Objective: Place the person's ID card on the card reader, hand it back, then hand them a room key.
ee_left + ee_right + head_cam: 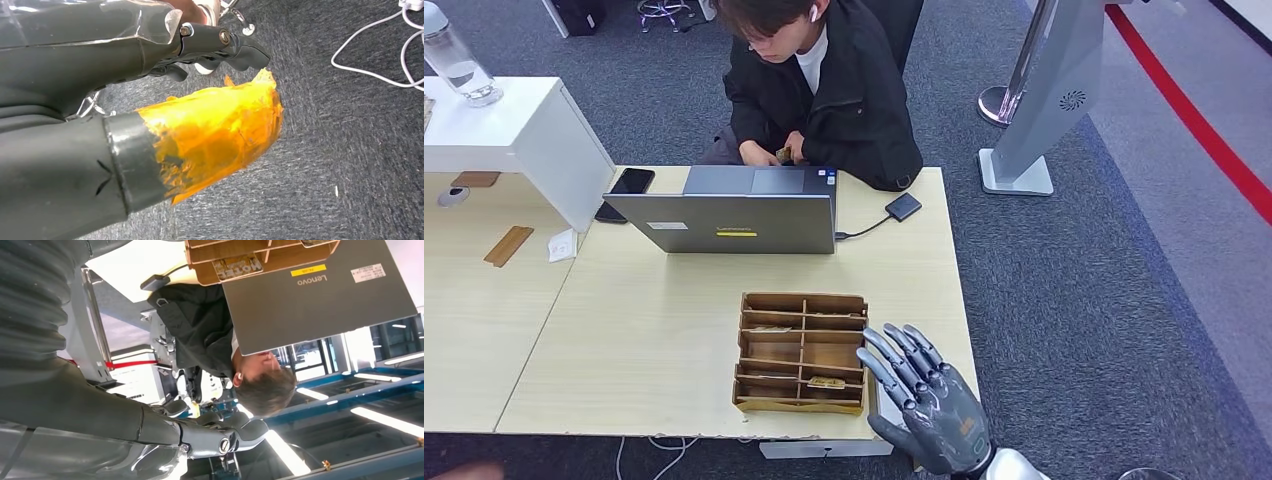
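A wooden tray [802, 352] of compartments sits on the pale surface [654, 340], holding key cards [826, 382]. The right robot hand [929, 405] hovers just beside its right edge, fingers spread, grasping nothing. The left robot hand [150, 105] hangs over carpet [350, 150], grip unclear. Beyond a laptop [734, 215] sits a person [819, 85].

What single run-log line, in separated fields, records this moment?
right hand: open, raised beside wooden tray | left hand: holds nothing, above carpet | person: seated behind laptop | card handover: not yet
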You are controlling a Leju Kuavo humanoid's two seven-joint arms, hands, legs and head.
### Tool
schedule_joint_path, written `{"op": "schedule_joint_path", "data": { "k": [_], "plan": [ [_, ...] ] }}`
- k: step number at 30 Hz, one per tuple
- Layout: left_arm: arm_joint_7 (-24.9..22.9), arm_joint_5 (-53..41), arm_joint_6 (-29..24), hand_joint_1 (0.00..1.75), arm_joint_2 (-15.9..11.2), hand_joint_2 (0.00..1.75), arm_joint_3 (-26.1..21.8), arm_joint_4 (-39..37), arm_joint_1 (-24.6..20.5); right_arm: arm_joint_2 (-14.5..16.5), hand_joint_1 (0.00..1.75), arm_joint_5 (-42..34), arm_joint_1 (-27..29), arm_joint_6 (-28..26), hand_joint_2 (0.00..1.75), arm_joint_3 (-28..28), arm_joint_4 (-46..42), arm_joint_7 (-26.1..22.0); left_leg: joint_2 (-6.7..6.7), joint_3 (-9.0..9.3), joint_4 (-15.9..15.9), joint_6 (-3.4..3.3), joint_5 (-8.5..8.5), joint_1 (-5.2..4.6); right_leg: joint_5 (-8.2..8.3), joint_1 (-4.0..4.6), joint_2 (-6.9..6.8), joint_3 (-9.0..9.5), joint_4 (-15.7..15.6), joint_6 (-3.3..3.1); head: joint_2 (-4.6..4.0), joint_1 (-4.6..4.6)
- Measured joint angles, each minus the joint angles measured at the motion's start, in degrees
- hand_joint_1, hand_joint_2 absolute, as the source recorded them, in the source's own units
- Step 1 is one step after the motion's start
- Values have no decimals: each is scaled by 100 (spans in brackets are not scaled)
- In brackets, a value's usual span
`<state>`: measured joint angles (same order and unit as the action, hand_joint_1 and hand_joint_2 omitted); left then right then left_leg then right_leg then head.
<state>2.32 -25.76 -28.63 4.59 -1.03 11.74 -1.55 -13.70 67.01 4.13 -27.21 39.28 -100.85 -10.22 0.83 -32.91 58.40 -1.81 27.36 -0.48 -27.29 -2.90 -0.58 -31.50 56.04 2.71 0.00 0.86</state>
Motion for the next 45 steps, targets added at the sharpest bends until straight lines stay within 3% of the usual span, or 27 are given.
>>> {"op": "schedule_joint_path", "data": {
  "k": [10,18,28,45],
  "plan": [
    [-30,-42,32,0,4,0,0,0,-2,-31,0,103,-190,47,175,189,122,84,-1,1,0,0,0,0,1,0,1,0,0,0,0,1],
    [-93,-142,87,0,33,0,0,0,-16,-28,0,-14,-566,438,175,524,292,355,-1,1,0,1,-1,0,1,0,1,1,0,-1,0,1],
    [-187,-273,141,0,78,0,2,0,-67,243,0,-262,-1012,883,175,703,895,694,0,1,0,3,-3,1,2,0,1,1,1,-2,0,1],
    [-188,-293,142,0,81,0,2,0,-68,375,0,-277,-1149,935,175,779,1185,725,0,0,0,3,-2,1,2,0,0,1,1,-2,0,0]
  ]
}}
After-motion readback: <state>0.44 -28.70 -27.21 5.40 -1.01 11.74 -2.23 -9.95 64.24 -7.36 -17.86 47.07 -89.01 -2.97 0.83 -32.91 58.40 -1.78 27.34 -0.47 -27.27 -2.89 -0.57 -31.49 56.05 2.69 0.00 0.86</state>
